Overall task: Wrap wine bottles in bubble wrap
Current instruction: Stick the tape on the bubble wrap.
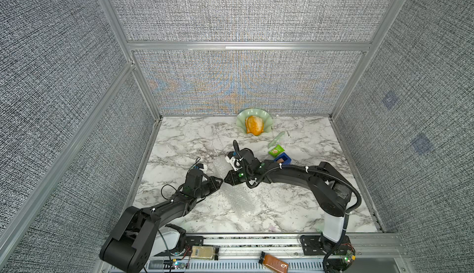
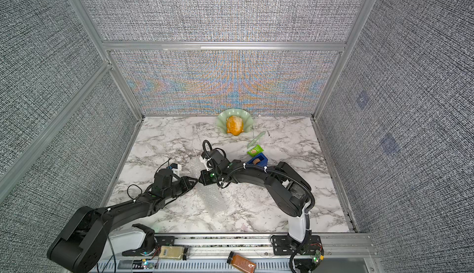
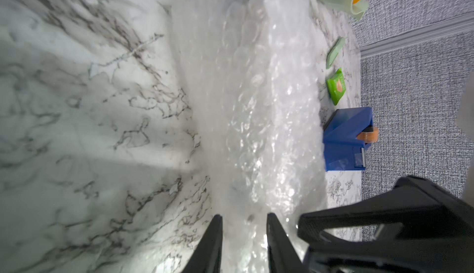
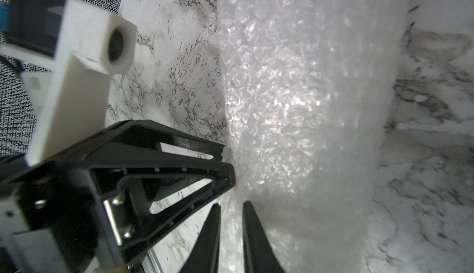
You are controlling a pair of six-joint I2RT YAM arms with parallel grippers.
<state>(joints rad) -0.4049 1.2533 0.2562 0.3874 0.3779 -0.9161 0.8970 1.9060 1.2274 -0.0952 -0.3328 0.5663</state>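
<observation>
The bubble wrap (image 1: 237, 197) (image 2: 207, 200) lies as a long whitish roll down the middle of the marble table. The wine bottle is hidden; no glass shows through the wrap. My left gripper (image 1: 221, 180) (image 2: 197, 180) comes from the left and my right gripper (image 1: 225, 179) (image 2: 201, 179) from the right. Their tips almost meet at the roll's middle. In the left wrist view the left gripper (image 3: 243, 217) is part open at the bubble wrap (image 3: 251, 105). In the right wrist view the right gripper (image 4: 232, 205) pinches a fold of bubble wrap (image 4: 295, 92) in a narrow gap.
A pale green shell dish (image 1: 241, 120) with an orange lump stands at the back wall. A green packet (image 1: 275, 150) and a blue tape dispenser (image 1: 283, 159) sit just behind the right arm. A brown-filled bottle (image 1: 273, 260) lies on the front rail.
</observation>
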